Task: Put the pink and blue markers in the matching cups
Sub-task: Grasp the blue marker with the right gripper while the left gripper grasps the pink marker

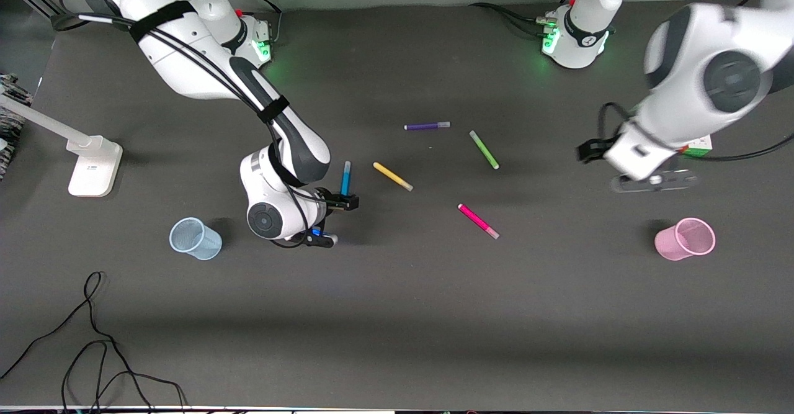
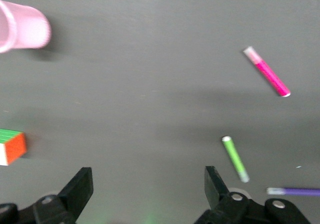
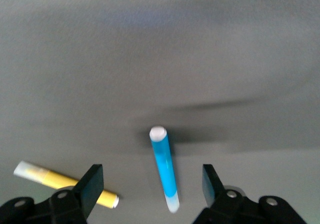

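The blue marker (image 1: pixel 345 179) lies on the dark table, and my right gripper (image 1: pixel 332 212) hangs open just over its nearer end. In the right wrist view the blue marker (image 3: pixel 165 169) lies between the spread fingers of the right gripper (image 3: pixel 152 184), untouched. The pink marker (image 1: pixel 477 220) lies mid-table and shows in the left wrist view (image 2: pixel 267 73). The pale blue cup (image 1: pixel 195 238) stands toward the right arm's end. The pink cup (image 1: pixel 685 238) stands toward the left arm's end. My left gripper (image 1: pixel 651 181) is open and empty in the air, above the table by the pink cup (image 2: pixel 22 27).
A yellow marker (image 1: pixel 392 176), a green marker (image 1: pixel 484 149) and a purple marker (image 1: pixel 427 126) lie mid-table. A colour cube (image 1: pixel 698 147) sits by the left arm. A white stand (image 1: pixel 93 166) is at the right arm's end. Black cables (image 1: pixel 93 339) lie near the front edge.
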Controlling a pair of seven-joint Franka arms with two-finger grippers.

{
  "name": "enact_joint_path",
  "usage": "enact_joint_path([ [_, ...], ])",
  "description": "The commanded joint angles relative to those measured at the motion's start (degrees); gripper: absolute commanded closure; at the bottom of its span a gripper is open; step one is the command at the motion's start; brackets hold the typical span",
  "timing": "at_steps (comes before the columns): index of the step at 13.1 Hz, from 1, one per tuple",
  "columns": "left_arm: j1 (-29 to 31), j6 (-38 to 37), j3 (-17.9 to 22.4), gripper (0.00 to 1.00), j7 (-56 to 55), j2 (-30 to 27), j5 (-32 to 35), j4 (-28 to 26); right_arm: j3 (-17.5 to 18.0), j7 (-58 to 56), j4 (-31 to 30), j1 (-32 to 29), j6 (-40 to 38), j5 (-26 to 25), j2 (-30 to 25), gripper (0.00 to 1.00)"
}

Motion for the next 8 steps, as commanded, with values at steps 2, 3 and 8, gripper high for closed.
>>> enact_joint_path([
  [2,-6.4,0.3,0.7,0.01,-11.0,9.8,-0.2,8.9,-0.1,1.3,0.0,0.5,3.7,1.2,2.1,0.33],
  [3,-7.7,1.6,0.7,0.01,-14.5,12.8,-0.3,10.9,-0.1,1.3,-0.1,0.6,3.9,1.2,2.3,0.42],
  [8,-11.5,11.2,0.3,0.01,-30.6,23.4,-4.4,14.6,-0.1,1.3,-1.1,0.4,3.4,1.3,2.2,1.0],
])
